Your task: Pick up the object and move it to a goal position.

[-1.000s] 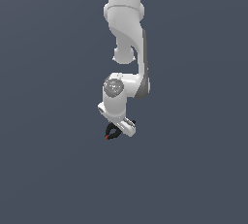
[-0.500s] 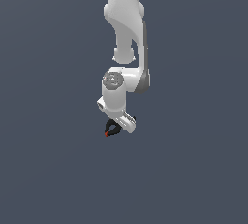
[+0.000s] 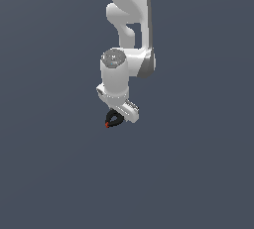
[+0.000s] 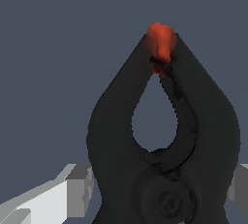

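The object, a small black spring clamp (image 3: 114, 119) with a red-orange tip, hangs under the white arm in the exterior view, its tip pointing to that view's left. My gripper (image 3: 119, 115) is shut on the clamp, well above the flat grey ground. In the wrist view the clamp (image 4: 164, 140) fills most of the picture, its two black arms meeting at the red tip (image 4: 161, 41). A grey-white finger (image 4: 53, 196) shows on one side of it and the edge of the other finger (image 4: 240, 182) on the opposite side.
Only a plain dark grey surface surrounds the arm in both views. No goal marker or other object shows.
The arm has swung and risen a little, carrying the clamp slightly upward in the exterior view. The grip on the clamp is unchanged.
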`<state>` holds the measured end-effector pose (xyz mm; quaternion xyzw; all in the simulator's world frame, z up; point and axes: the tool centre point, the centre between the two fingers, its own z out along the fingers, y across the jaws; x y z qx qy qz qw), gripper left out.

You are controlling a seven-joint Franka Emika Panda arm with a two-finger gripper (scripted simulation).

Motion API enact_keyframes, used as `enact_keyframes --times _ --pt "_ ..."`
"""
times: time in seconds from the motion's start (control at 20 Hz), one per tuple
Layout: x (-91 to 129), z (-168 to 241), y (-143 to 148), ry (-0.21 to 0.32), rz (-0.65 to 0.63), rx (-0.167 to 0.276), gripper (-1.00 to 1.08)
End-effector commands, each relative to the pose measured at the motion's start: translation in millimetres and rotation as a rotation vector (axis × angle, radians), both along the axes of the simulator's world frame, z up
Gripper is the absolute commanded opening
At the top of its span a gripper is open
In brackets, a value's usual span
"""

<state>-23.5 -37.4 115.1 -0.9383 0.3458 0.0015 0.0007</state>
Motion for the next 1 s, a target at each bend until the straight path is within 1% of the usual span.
enact_keyframes --times 0.0,0.4,0.95 --pt "-7.1 24.6 -0.8 -0.003 0.0 0.0 -1.0" --pt "-32.3 104.6 -4.4 -0.002 -0.001 0.0 -1.0" --pt "-68.6 227.0 -9.6 -0.002 -0.002 -0.003 -1.0"
